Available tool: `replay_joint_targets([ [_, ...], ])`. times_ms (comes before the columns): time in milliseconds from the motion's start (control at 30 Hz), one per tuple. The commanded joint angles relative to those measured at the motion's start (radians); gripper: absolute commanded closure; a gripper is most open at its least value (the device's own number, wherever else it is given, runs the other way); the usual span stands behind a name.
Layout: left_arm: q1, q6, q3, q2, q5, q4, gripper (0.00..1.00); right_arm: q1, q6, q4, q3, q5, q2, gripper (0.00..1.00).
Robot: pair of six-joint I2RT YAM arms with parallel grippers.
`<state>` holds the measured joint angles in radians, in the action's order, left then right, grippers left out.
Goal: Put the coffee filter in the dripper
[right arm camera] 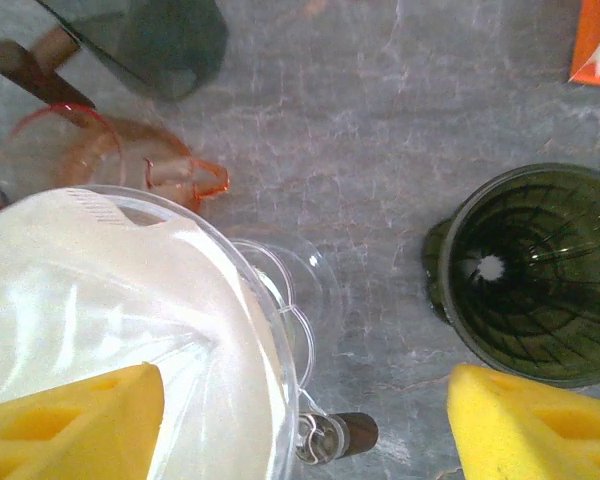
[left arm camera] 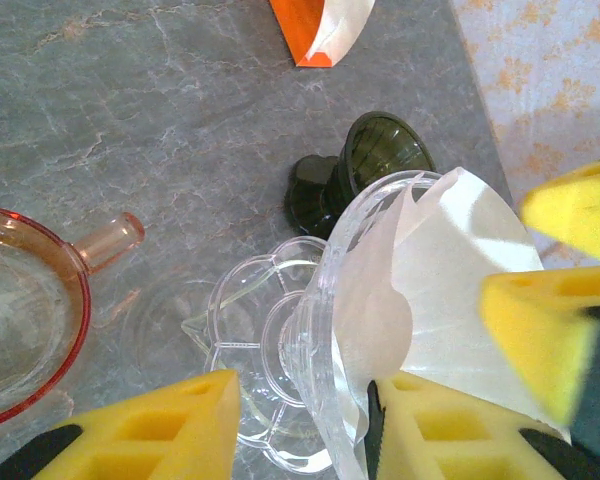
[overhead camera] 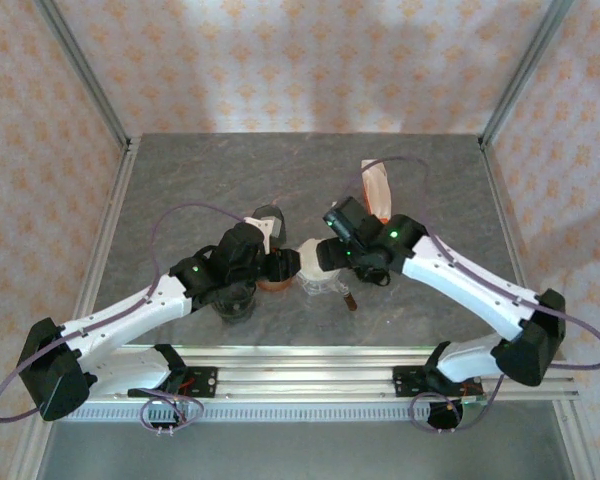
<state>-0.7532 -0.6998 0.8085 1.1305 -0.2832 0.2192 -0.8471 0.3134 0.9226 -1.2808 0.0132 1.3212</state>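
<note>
Overhead: arms elbowed inward, meeting at dripper.
Left wrist: filter inside dripper; left gripper astride rim, clamping undeterminable.
Right wrist: right gripper wide, one pad over filter.

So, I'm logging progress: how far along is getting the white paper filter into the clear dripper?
Done: the white paper filter sits inside the clear dripper. In hand: the open right gripper hangs over it, and the left gripper straddles the rim. Remaining: probably release and withdraw.
</note>
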Motion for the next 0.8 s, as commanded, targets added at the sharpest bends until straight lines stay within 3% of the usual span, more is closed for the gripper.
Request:
replay_joint_targets([
  [0, -0.009, -0.003, -0.013, 0.002, 0.013, 0.016, 0.63, 0.003, 0.028, -0.004, -0.011, -0.071, -0.084, 0.25],
  [233, -0.009, -0.007, -0.009, -0.013, 0.022, 0.011, 0.58, 0.003, 0.062, -0.035, 0.064, -0.076, -0.200, 0.25],
  [533, -0.008, -0.003, 0.006, -0.053, 0.030, 0.016, 0.38, 0.003, 0.087, -0.057, 0.107, -0.070, -0.250, 0.25],
  [767, -0.009, 0.000, 0.018, -0.080, 0.044, 0.039, 0.36, 0.004, 0.097, -0.055, 0.105, -0.080, -0.271, 0.25],
])
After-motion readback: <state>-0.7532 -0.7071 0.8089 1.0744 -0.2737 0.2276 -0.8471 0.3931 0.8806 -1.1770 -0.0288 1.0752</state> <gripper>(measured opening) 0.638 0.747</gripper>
